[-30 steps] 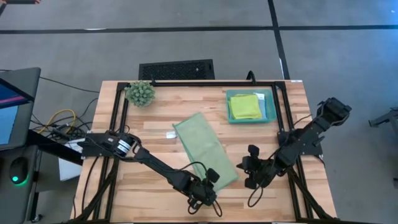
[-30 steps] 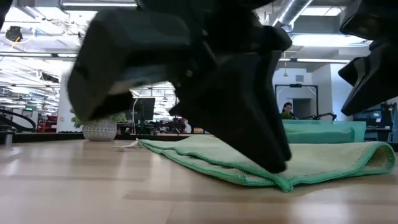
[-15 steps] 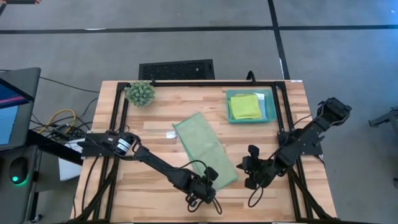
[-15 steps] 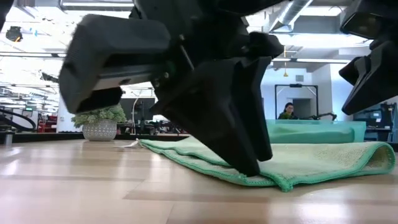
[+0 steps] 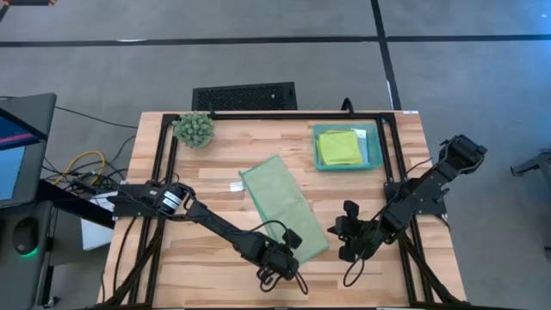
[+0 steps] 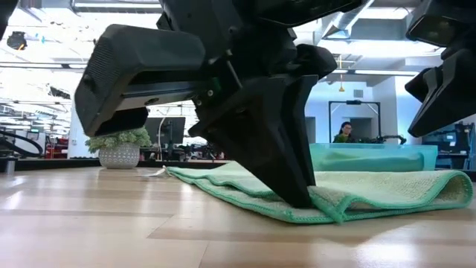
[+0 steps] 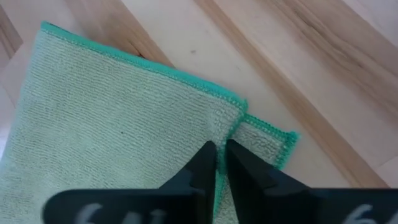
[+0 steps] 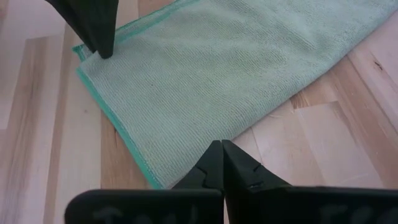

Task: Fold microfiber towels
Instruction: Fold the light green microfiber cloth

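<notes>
Here the left gripper (image 7: 216, 163) pinches the nubby, folded sage towel's (image 5: 284, 207) hemmed corner.

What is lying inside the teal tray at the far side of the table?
Inside the teal tray lies a folded lime green towel on top. A little light blue shows at its edge; anything beneath is covered and cannot be seen.

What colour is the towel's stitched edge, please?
Brighter teal-green edging on the pale sage towel; left wrist view.

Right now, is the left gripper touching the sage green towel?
Touching: the left wrist view shows the left gripper pinching the sage green towel at its corner edge.
</notes>
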You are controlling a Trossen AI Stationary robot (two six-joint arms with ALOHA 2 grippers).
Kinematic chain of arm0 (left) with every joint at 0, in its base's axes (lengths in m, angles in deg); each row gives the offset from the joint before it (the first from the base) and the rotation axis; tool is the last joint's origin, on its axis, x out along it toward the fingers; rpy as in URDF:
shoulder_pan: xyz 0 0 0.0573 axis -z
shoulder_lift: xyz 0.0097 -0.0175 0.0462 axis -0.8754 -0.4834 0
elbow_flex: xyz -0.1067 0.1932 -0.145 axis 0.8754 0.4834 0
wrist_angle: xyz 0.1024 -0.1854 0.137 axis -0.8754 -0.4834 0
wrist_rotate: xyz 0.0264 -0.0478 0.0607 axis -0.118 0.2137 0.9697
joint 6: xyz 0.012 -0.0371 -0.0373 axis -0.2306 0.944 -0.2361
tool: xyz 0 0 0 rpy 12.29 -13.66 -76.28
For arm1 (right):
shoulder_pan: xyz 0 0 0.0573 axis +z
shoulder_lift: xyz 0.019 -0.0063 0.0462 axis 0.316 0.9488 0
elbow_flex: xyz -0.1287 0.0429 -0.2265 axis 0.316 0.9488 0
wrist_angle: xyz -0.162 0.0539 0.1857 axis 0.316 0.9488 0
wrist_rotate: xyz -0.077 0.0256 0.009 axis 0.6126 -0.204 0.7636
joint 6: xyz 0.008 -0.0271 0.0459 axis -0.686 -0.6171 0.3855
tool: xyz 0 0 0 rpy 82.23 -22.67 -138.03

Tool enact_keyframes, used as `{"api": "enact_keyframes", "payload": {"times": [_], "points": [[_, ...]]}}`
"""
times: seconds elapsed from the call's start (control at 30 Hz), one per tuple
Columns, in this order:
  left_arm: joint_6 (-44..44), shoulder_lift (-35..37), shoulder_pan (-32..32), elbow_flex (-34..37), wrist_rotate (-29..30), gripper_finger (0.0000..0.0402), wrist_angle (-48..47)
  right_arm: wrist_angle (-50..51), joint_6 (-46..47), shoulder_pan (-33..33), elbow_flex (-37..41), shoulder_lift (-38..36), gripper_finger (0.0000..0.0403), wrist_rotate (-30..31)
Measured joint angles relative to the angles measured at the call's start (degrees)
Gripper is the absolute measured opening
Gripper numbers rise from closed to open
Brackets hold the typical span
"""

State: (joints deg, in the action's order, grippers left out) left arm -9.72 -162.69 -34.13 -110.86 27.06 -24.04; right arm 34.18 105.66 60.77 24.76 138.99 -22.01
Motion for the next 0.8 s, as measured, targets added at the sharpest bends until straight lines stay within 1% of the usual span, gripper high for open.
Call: {"api": "enact_keyframes", "payload": {"times": [0.1,0.2,0.33,0.4,0.53,0.67,0.8], "points": [[0.19,0.0,-0.02,0.0,0.59,0.0006,0.02,-0.02,0.02,0.0,0.0,0.0,0.0018,0.0],[0.37,0.44,-0.01,0.02,2.75,0.0004,-0.34,-0.08,0.03,0.02,0.0,0.0,0.002,-0.02],[0.61,2.77,-0.02,0.02,3.02,0.0002,-0.98,-0.2,0.11,0.39,0.0,0.0,0.0016,-0.06],[0.65,3.73,0.0,0.02,2.76,0.0002,-2.73,-0.2,0.09,0.39,0.0,0.0,0.0015,-0.13],[3.1,4.26,-0.02,0.02,0.12,0.0001,-5.36,-0.2,0.09,0.37,0.0,0.0,0.0016,-0.11],[6.52,3.84,0.1,0.02,-5.51,0.0001,-5.75,-0.26,0.09,0.37,0.0,0.0,0.002,-0.11],[7.08,3.72,0.74,0.23,-5.86,0.0,-5.81,-0.42,0.07,0.37,-0.02,0.0,0.0019,-0.11]]}}
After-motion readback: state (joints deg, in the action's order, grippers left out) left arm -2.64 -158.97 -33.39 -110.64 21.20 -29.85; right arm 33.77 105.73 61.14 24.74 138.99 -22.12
